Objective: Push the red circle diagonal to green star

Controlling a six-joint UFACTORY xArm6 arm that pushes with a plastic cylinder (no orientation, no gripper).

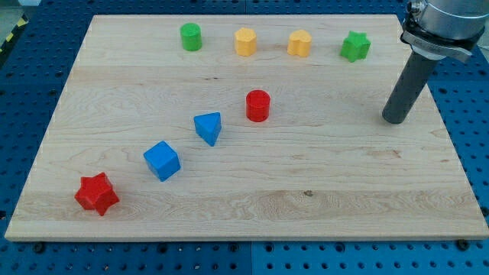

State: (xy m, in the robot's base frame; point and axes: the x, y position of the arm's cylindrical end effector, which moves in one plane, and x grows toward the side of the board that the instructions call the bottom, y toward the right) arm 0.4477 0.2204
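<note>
The red circle [258,105] stands near the board's middle. The green star [355,46] sits at the view's top right. My tip [395,120] rests on the board at the right, below and to the right of the green star and far to the right of the red circle, touching no block.
A green circle [191,37], a yellow hexagon [245,41] and a second yellow block [299,43] line the top. A blue triangle [208,127], a blue cube [162,160] and a red star [97,193] run diagonally to the bottom left. The wooden board [306,198] lies on a blue perforated table.
</note>
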